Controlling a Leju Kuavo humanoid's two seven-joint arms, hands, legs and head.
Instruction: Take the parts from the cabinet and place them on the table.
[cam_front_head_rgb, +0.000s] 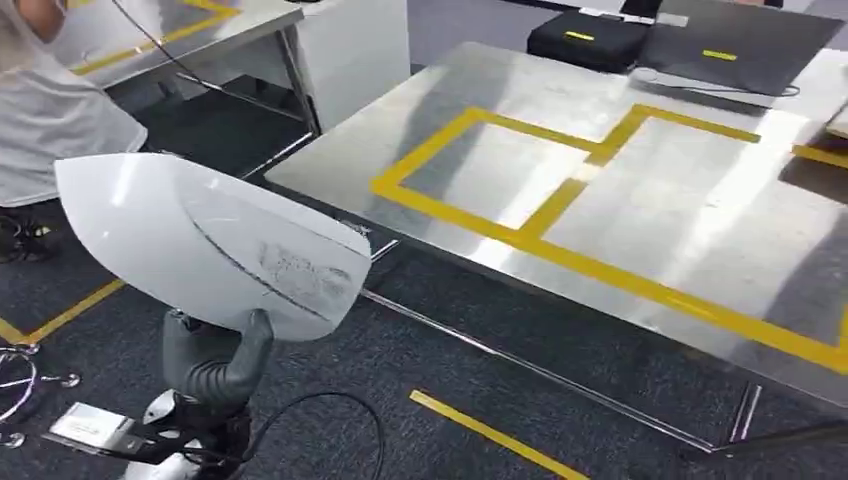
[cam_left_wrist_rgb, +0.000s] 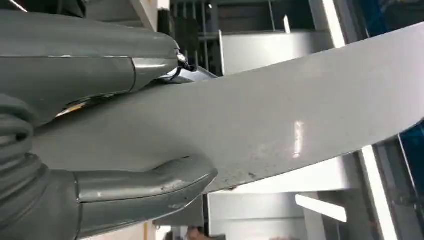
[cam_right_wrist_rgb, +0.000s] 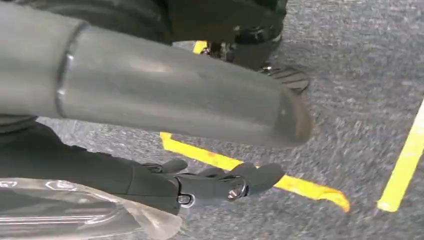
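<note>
- The steel table (cam_front_head_rgb: 640, 200) is the largest thing in the head view, running from the upper middle to the right edge, its near edge slanting down toward the lower right corner. Yellow tape lines (cam_front_head_rgb: 560, 200) mark joined rectangles on its top.
- A dark grey carpet floor (cam_front_head_rgb: 420, 350) lies in front of the table, with a yellow floor strip (cam_front_head_rgb: 495, 435) just short of the table's near edge and another toward the left edge of the head view.
- The white part (cam_front_head_rgb: 200, 235), a large, smooth, curved shell with grey scuff marks, is held up in the air over the floor, to the left of the table's near left corner and not touching the table. In the left wrist view its pale surface (cam_left_wrist_rgb: 280, 135) crosses from side to side.
- A person in a light shirt (cam_front_head_rgb: 50, 110) stands at the upper left, behind the part.
- A black case (cam_front_head_rgb: 590, 40) with a yellow label sits at the table's far edge, beside a dark flat laptop-like item (cam_front_head_rgb: 740, 45).
- The left hand (cam_front_head_rgb: 215, 365) grips the part from beneath: its thick thumb (cam_left_wrist_rgb: 150, 187) presses one face while the fingers (cam_left_wrist_rgb: 100, 65) clamp the other.
- The right hand (cam_right_wrist_rgb: 215, 182) hangs over the carpet, fingers loosely extended and apart, holding nothing.
</note>
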